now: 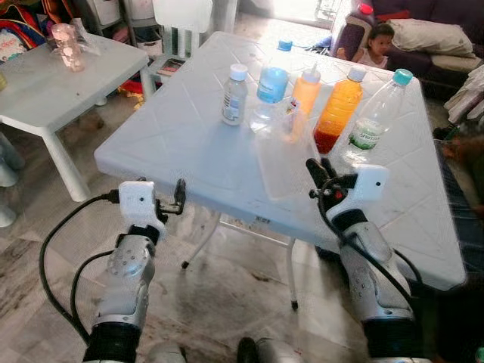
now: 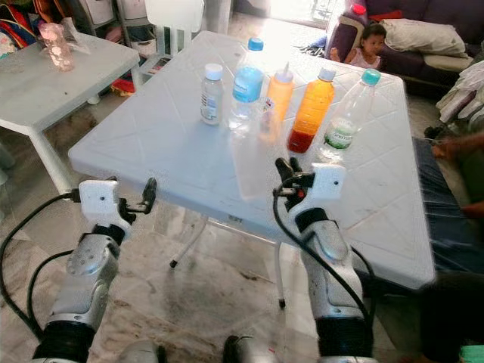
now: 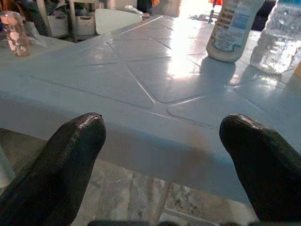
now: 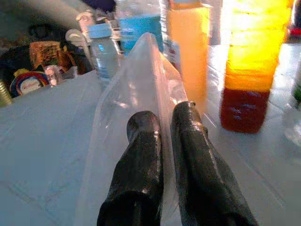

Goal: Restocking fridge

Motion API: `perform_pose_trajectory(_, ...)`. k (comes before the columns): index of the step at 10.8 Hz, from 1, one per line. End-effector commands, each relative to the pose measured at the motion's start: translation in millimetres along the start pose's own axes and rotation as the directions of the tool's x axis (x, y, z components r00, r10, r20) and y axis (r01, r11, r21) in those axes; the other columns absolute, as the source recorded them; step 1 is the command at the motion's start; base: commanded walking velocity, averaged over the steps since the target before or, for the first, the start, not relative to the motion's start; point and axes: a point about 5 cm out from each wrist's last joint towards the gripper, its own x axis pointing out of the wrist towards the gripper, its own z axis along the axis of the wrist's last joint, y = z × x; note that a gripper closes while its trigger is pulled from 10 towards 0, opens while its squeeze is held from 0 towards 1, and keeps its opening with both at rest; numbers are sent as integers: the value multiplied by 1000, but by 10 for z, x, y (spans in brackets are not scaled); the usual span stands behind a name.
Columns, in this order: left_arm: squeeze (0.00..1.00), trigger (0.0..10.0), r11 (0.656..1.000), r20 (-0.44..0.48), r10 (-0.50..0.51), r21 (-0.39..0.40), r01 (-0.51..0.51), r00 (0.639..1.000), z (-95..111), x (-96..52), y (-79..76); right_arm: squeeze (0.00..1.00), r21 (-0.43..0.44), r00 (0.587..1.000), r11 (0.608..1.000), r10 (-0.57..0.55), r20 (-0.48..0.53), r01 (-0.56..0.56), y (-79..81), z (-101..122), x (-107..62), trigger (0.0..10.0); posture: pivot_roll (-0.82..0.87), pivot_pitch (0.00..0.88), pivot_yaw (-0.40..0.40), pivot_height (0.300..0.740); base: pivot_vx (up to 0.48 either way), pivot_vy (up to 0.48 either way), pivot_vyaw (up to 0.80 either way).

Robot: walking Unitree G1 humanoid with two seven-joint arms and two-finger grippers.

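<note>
Pinching the near edge of a clear plastic container (image 1: pixel 283 155), the right hand (image 1: pixel 321 171) is holding it on the worktop (image 1: pixel 174 144), its length running away toward the bottles (image 1: pixel 339 110) standing just beyond. Hovering open and empty at the worktop's near edge, the left hand (image 1: pixel 178 198) is sitting farther from them.

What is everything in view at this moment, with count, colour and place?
Table: one, pale blue, before the robot.
Bottles: five in a row at the table's far side: small clear bottle, blue-labelled water bottle, orange squeeze bottle, orange-and-red juice bottle, clear green-capped bottle.
Plastic container: one, clear, on the table before the bottles.
Side table: one, white, far left, with a pinkish jar.
Person: one, by the dark sofa.
Left tool: open, below the table's near edge.
Right tool: shut on the plastic container's wall.
</note>
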Motion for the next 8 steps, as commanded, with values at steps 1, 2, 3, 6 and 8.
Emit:
perform_pose_trajectory(1, 0, 10000, 1000, -8, 12, 10, -12, 1000, 2, 1, 46, 0, -15, 998, 999, 34, -53, -35, 68, -101, -9, 10000, 80, 46, -67, 740, 0, 251, 794)
perform_pose_trajectory(2, 0, 10000, 1000, -6, 12, 13, -12, 1000, 9, 2, 50, 0, -8, 998, 999, 43, -54, -43, 86, -109, -17, 10000, 81, 50, -67, 740, 0, 259, 788)
perform_pose_trajectory(3, 0, 10000, 1000, -6, 13, 15, -13, 1000, 7, 2, 62, 0, -18, 996, 997, 75, -55, -76, 126, -121, -29, 10000, 82, 54, -65, 740, 0, 259, 781)
perform_pose_trajectory(6, 0, 10000, 1000, -9, 15, 22, -15, 1000, 6, 3, 76, 0, -26, 991, 991, 128, -44, -129, 198, -111, -12, 10000, 84, 56, -61, 740, 0, 259, 777)
perform_pose_trajectory(8, 0, 10000, 1000, -13, 21, 17, -21, 1000, -13, -15, 66, 0, -27, 988, 989, 147, -48, -148, 221, -127, -32, 10000, 84, 56, -61, 740, 0, 240, 769)
